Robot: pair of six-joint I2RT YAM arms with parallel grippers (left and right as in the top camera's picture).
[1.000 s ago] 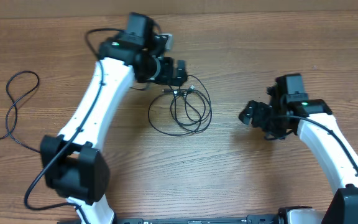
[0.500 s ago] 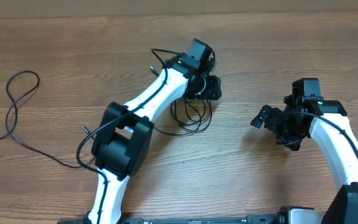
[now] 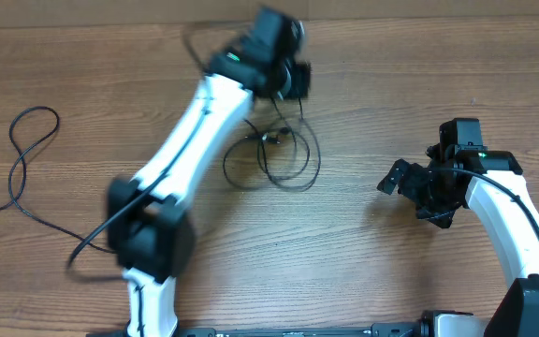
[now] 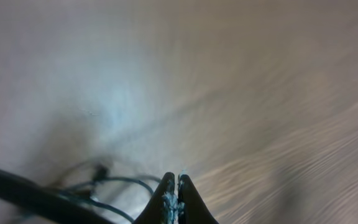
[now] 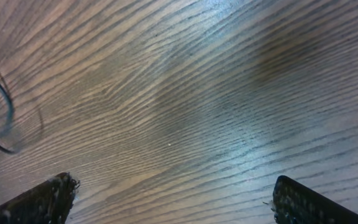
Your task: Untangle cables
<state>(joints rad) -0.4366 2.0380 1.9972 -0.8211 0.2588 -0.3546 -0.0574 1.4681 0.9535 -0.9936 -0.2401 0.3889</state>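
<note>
The cables lie as thin black loops on the wooden table, just below my left gripper. That gripper is blurred with motion. One strand rises from the loops toward its tips. In the left wrist view my left gripper has its jaws pressed together, and a cable curves in to them from the left. My right gripper stands open over bare wood to the right of the loops. In the right wrist view my right gripper has nothing between its fingers, and a cable arcs at the left edge.
A separate thin black cord lies in a long loop at the far left of the table. A thicker black wire crosses the bottom left of the left wrist view.
My left gripper went from open to shut, swinging right onto the loops and then back up and away. The loops are drawn upward on the right side. My right gripper opened slightly wider.
</note>
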